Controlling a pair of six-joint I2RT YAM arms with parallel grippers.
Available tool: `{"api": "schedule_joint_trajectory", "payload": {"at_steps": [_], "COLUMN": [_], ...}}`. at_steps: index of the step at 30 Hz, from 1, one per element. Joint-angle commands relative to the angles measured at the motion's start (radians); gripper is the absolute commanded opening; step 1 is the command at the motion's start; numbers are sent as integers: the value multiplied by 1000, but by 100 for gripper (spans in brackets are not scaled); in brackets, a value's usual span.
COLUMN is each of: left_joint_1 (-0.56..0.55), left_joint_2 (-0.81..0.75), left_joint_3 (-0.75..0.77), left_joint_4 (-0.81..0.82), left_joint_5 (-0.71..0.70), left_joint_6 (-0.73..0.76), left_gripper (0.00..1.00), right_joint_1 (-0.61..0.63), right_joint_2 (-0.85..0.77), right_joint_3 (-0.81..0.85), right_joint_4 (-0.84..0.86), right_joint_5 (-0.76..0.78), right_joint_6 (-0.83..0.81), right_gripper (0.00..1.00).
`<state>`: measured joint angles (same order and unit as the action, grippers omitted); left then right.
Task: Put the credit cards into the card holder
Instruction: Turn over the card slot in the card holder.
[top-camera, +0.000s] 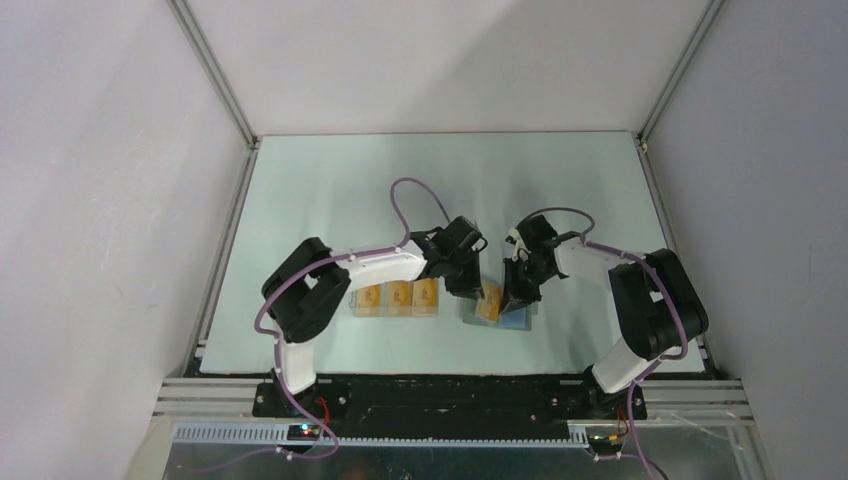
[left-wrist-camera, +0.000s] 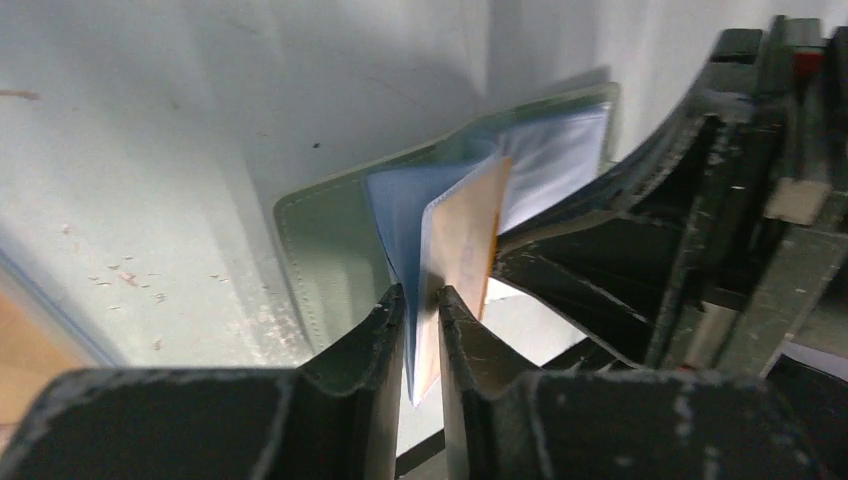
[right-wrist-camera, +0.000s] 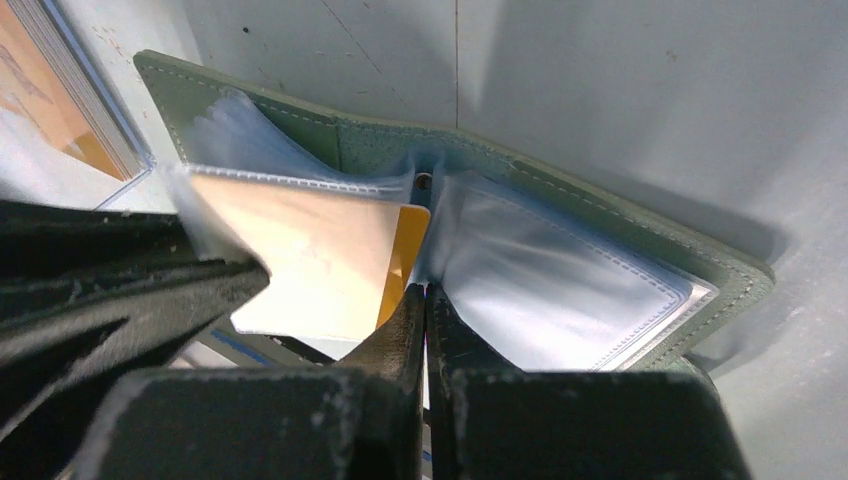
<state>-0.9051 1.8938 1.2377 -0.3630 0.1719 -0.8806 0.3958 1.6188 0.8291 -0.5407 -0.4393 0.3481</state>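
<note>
Orange-tan and standing on edge, one credit card is clamped between the nearly closed fingers of the left gripper, together with a pale blue sleeve leaf of the card holder. Just beside it, the right gripper has its fingers pressed together on the edge of a clear sleeve. The card holder lies spread open on the table, and three more credit cards sit in a row to its left.
</note>
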Motion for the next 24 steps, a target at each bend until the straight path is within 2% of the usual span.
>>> {"api": "schedule_joint_trajectory", "payload": {"at_steps": [1, 11, 18, 24], "left_joint_1": [-18, -29, -35, -37], "left_joint_2": [1, -20, -32, -31], "left_joint_3": [53, 66, 83, 92], "left_joint_4": [28, 36, 36, 37], "left_joint_5": [45, 85, 99, 108], "left_joint_6": [18, 5, 4, 4], "left_gripper": [23, 24, 38, 43], "right_joint_1": [6, 2, -14, -21], "right_joint_2": [13, -16, -80, -101], "right_joint_3": [20, 21, 41, 51], "right_joint_4": [21, 6, -36, -62], "right_joint_5": [6, 4, 21, 47], "right_joint_6": [6, 7, 1, -6], "right_gripper": [0, 0, 1, 6]}}
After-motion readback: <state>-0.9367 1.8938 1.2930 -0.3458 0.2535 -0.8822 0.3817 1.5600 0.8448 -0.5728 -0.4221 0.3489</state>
